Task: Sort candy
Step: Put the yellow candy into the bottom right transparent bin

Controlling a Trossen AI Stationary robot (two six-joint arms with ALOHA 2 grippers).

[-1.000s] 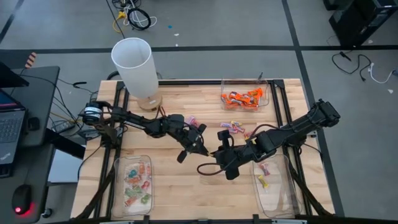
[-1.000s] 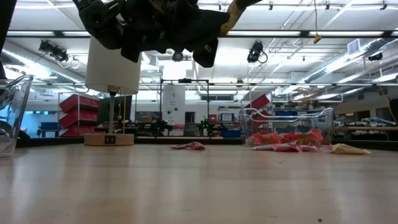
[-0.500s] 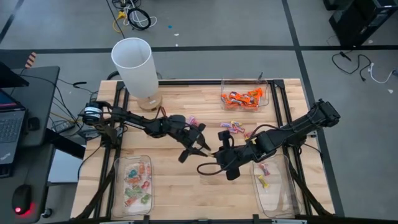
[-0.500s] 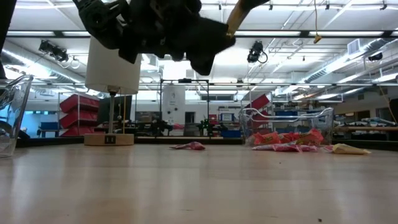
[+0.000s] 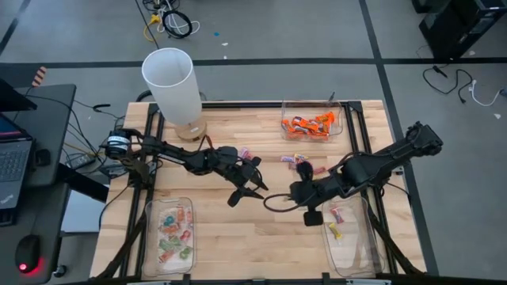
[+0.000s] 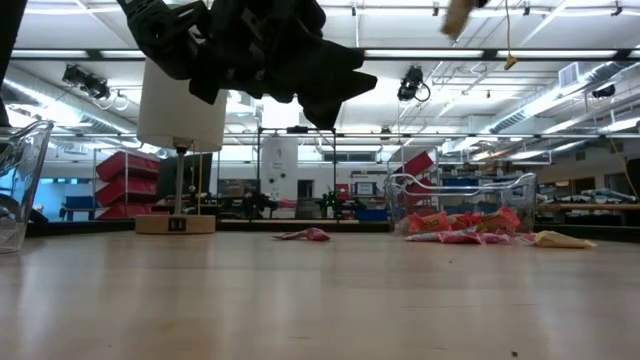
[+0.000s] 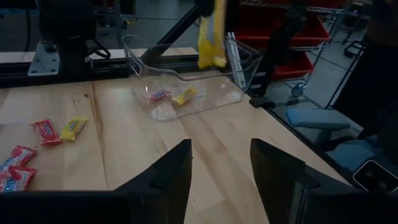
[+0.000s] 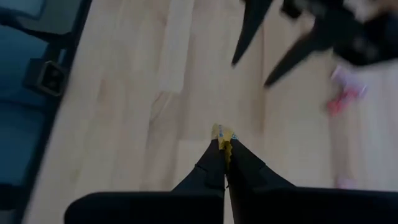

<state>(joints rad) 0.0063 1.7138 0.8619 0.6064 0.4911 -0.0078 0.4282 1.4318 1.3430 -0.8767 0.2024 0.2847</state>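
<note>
The right gripper (image 8: 222,144) is pinching a yellow-wrapped candy (image 7: 210,34) mid-bench (a handover, seemingly); the left gripper (image 5: 255,184) is gaping empty. Next: carrying it over the clear plastic tray (image 5: 360,257) at the bench's front right corner.

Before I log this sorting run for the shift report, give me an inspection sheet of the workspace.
Surface: wooden table, bare at the middle.
Job's things: orange candy in the far tray; mixed candy in the left tray; two pieces in the right tray; loose candy mid-table.
Clutter: white cylinder on a wooden base.
Grippers: left gripper open, empty; right gripper shut on a yellow candy.
Cables: bundles on the floor.
Surroundings: laptop, red bins.
</note>
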